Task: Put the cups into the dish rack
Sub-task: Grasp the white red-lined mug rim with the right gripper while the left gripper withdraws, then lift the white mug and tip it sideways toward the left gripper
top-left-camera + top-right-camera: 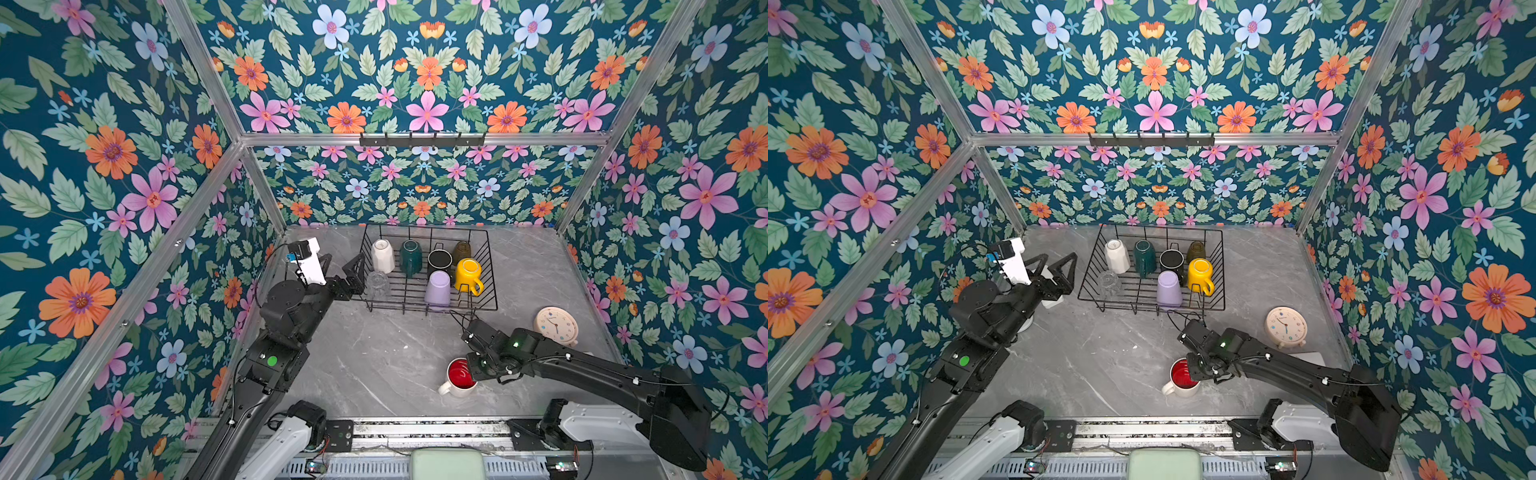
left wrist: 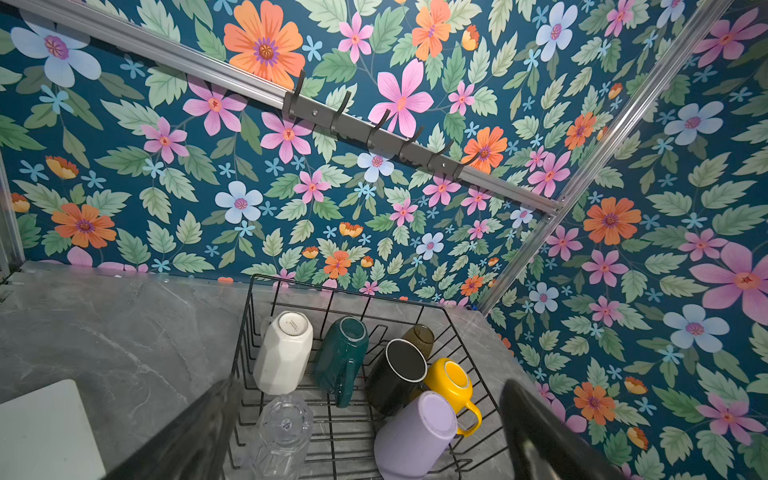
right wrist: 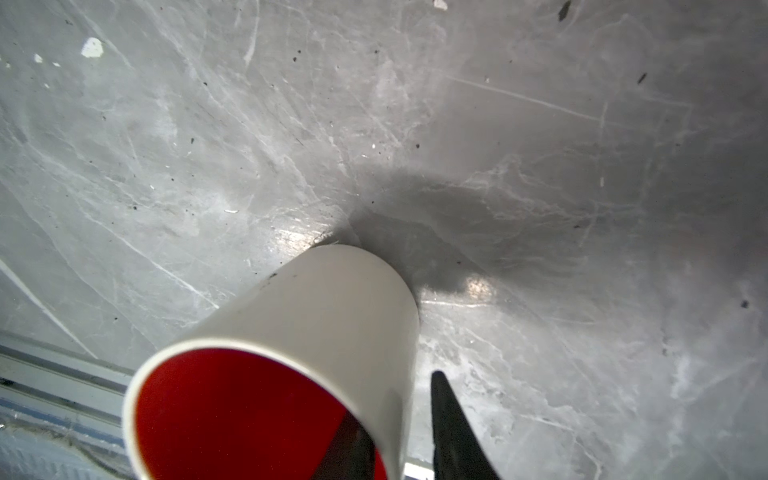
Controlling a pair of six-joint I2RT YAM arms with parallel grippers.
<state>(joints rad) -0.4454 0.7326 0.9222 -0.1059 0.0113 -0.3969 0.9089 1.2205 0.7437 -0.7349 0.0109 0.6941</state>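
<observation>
A white mug with a red inside (image 1: pixel 459 376) (image 1: pixel 1183 376) (image 3: pixel 311 332) stands upright on the grey table near the front. My right gripper (image 1: pixel 473 372) (image 3: pixel 399 403) straddles its wall, one finger inside and one outside, with a thin gap showing at the outer finger. The black wire dish rack (image 1: pixel 492 274) (image 2: pixel 249 316) holds several cups: cream (image 1: pixel 382 255), dark green (image 1: pixel 410 257), black (image 1: pixel 439 259), amber (image 1: pixel 462 249), yellow (image 1: pixel 467 272), lilac (image 1: pixel 438 289) and a clear glass (image 1: pixel 378 284). My left gripper (image 1: pixel 343 264) (image 2: pixel 368 384) hangs wide open and holds nothing, just left of the rack.
A round white alarm clock (image 1: pixel 556 326) stands at the right, behind my right arm. A flat white box (image 2: pixel 41 428) lies on the table under my left gripper. A hook rail (image 1: pixel 422 140) runs along the back wall. Floral walls close in three sides.
</observation>
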